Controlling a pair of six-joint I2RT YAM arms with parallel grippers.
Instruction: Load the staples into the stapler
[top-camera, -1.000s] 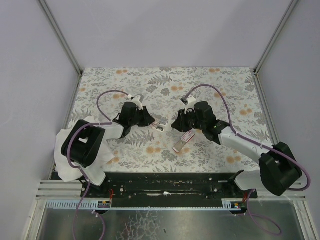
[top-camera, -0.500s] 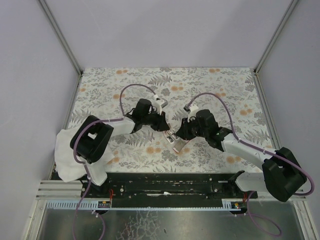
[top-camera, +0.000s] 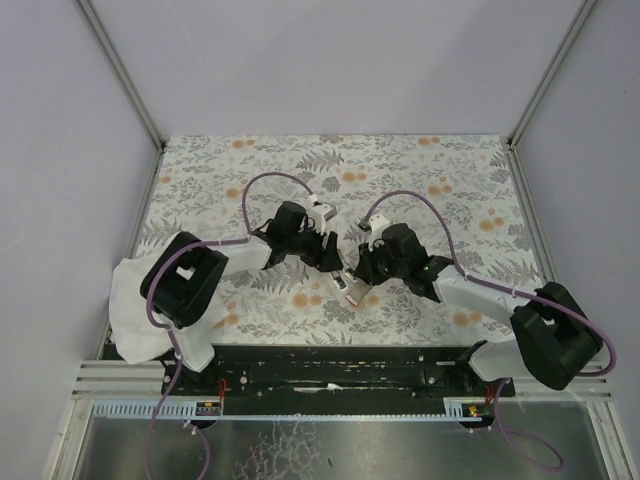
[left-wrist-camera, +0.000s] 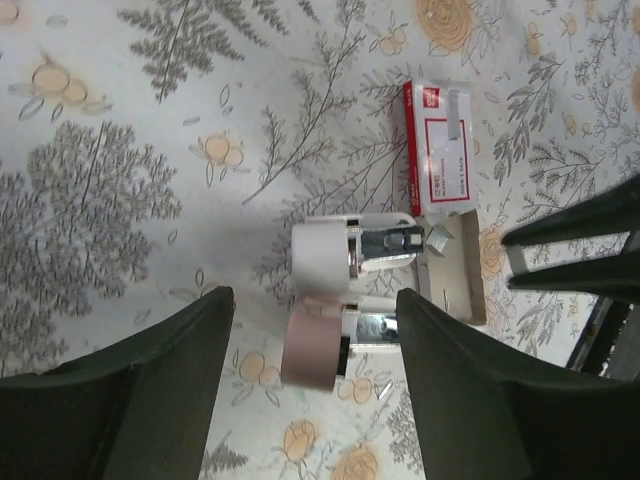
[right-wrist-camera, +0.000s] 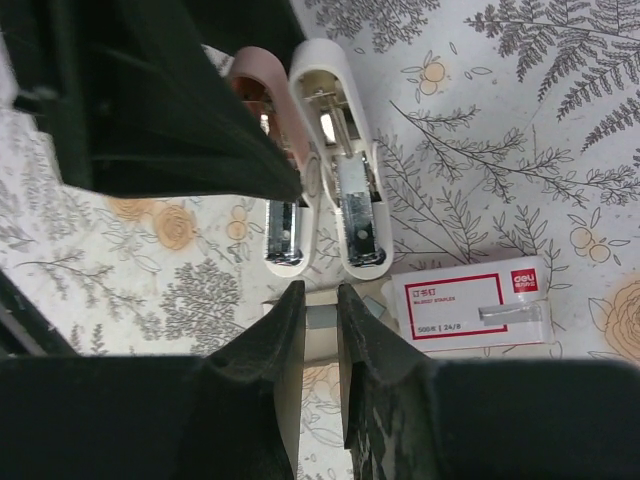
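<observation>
Floral-patterned cloth covered the table (top-camera: 470, 190). From above, both arms met over the opened pink-and-white plastic stapler (top-camera: 352, 291). From the left wrist, the left gripper (left-wrist-camera: 315, 300) stood spread wide astride it, gripping nothing. From the right wrist, the right gripper (right-wrist-camera: 320, 292) sat nearly closed. It pinched a small strip of staples. The flat red cardboard box of staples (right-wrist-camera: 470, 305) lay just beside its tips. Loading seemed midway; next, a strip would need aligning with the stapler's channel.

Stapler (left-wrist-camera: 325, 255) opened flat, white and pink halves side by side, metal channels exposed. Red box of staples (left-wrist-camera: 440, 165) just beside, tan tray (left-wrist-camera: 457, 285) slid out.
</observation>
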